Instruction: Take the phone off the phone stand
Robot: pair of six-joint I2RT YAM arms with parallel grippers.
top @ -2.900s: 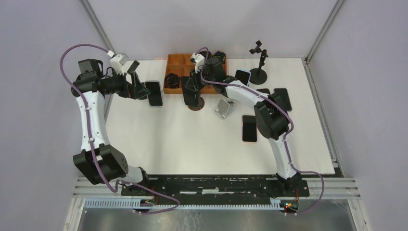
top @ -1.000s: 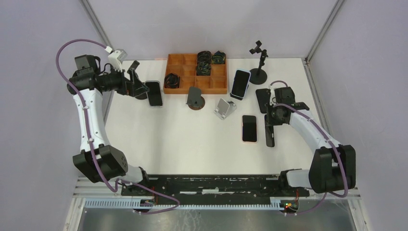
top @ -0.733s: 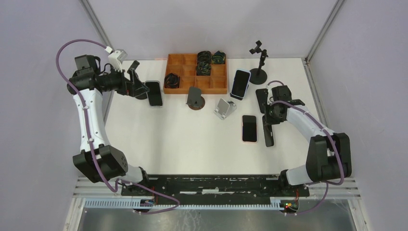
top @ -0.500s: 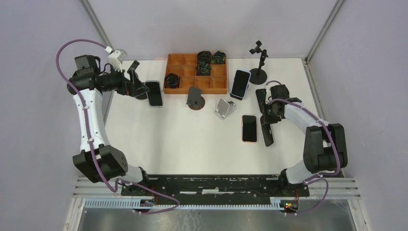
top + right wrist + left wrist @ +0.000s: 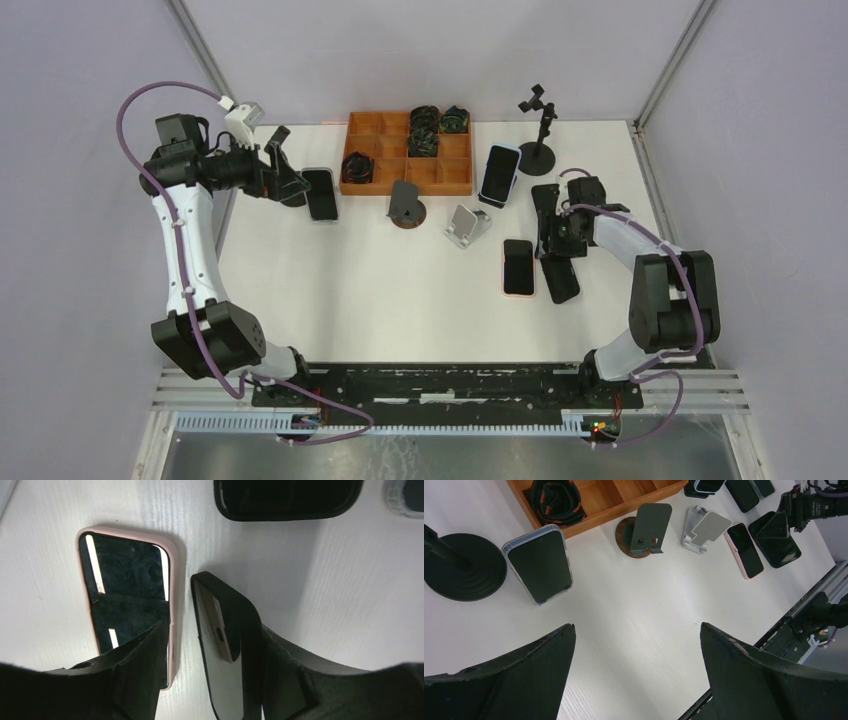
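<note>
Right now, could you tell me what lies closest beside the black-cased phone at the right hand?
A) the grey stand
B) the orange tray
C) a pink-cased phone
C: the pink-cased phone lies flat right beside the black-cased phone, only a narrow strip of white between them.

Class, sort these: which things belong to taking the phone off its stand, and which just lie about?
Job: black-cased phone, right hand, dark round-based stand.
Lying about: pink-cased phone, silver stand, orange tray, clear-cased phone, left hand.
</note>
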